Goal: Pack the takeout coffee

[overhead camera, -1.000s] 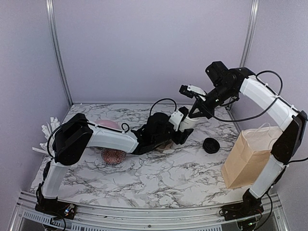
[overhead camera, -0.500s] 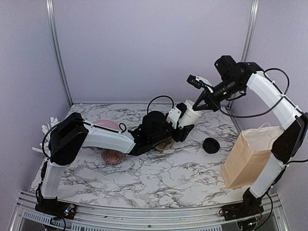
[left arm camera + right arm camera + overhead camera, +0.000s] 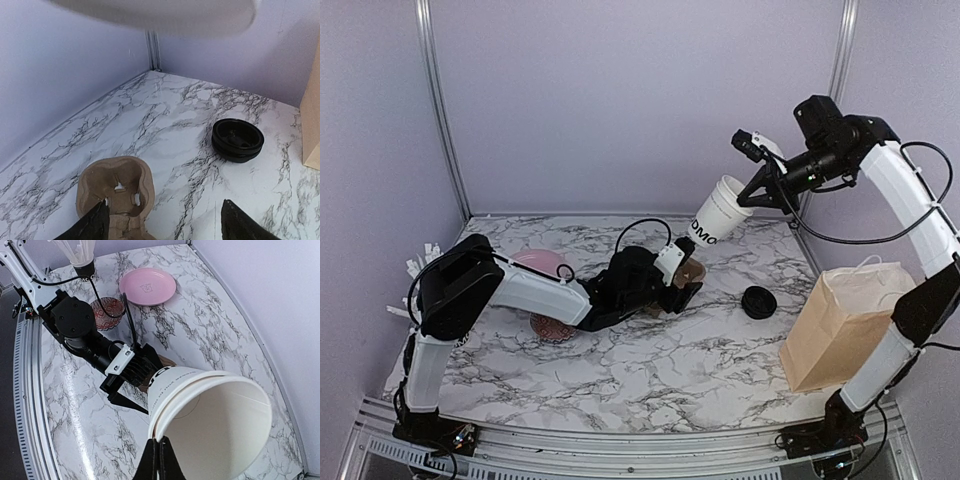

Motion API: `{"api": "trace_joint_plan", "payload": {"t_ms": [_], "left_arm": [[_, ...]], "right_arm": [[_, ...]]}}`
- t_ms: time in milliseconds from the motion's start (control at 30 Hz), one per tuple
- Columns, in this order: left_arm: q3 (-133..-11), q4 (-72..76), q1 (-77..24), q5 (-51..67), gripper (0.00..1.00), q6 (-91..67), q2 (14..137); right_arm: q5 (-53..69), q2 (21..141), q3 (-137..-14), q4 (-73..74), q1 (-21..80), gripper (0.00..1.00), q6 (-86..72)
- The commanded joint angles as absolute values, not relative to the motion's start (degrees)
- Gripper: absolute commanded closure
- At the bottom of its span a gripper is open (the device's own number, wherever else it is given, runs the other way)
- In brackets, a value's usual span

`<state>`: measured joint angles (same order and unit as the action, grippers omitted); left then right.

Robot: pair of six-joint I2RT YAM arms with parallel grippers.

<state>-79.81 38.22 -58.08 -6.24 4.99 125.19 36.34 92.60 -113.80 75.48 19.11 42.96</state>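
Note:
My right gripper (image 3: 748, 200) is shut on the rim of a white paper cup (image 3: 717, 212) with black lettering and holds it tilted, high above the table. In the right wrist view the cup (image 3: 210, 410) is lidless with its mouth toward the camera; two stacked rims show, like nested cups, and the fingertips (image 3: 160, 452) pinch the rim. The black lid (image 3: 758, 301) lies upside down on the table (image 3: 237, 140). My left gripper (image 3: 165, 227) is open and low over the brown pulp tray (image 3: 115, 190), with its left finger at the tray's near edge.
A brown paper bag (image 3: 840, 325) stands at the right, and its edge shows in the left wrist view (image 3: 313, 125). A pink plate (image 3: 542, 262) and a red patterned bowl (image 3: 557, 326) lie at the left. A cup of white straws (image 3: 82, 255) stands at the far left edge.
My right gripper has lifted the cup up and to the right, away from the tray. My left gripper has sunk toward the tray.

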Motion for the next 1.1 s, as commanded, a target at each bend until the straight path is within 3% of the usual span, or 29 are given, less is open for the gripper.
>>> {"api": "trace_joint_plan", "payload": {"t_ms": [0, 100, 167, 233, 600, 1067], "left_arm": [[-79.6, 36.3, -57.7, -7.8, 0.24, 5.2, 124.9], [-78.6, 37.7, -57.7, -10.2, 0.16, 4.2, 124.2], [-76.3, 42.1, -57.7, -11.6, 0.02, 3.2, 122.9], [-74.4, 45.5, -57.7, -11.2, 0.01, 2.7, 121.4], [-76.5, 49.6, -58.1, -4.7, 0.02, 3.3, 119.8], [-79.4, 47.0, -58.4, -2.9, 0.23, 3.9, 121.2]], "right_arm": [[38.3, 91.7, -115.1, 76.0, 18.9, 1.00, 44.3], [38.0, 91.7, -114.0, 76.2, 18.9, 1.00, 44.4], [37.9, 91.8, -113.2, 76.4, 18.9, 1.00, 44.5], [37.7, 91.9, -112.2, 76.6, 18.9, 1.00, 44.5], [38.9, 93.8, -110.6, 76.6, 21.1, 1.00, 43.8], [37.9, 93.9, -109.7, 75.9, 22.9, 1.00, 43.2]]}}
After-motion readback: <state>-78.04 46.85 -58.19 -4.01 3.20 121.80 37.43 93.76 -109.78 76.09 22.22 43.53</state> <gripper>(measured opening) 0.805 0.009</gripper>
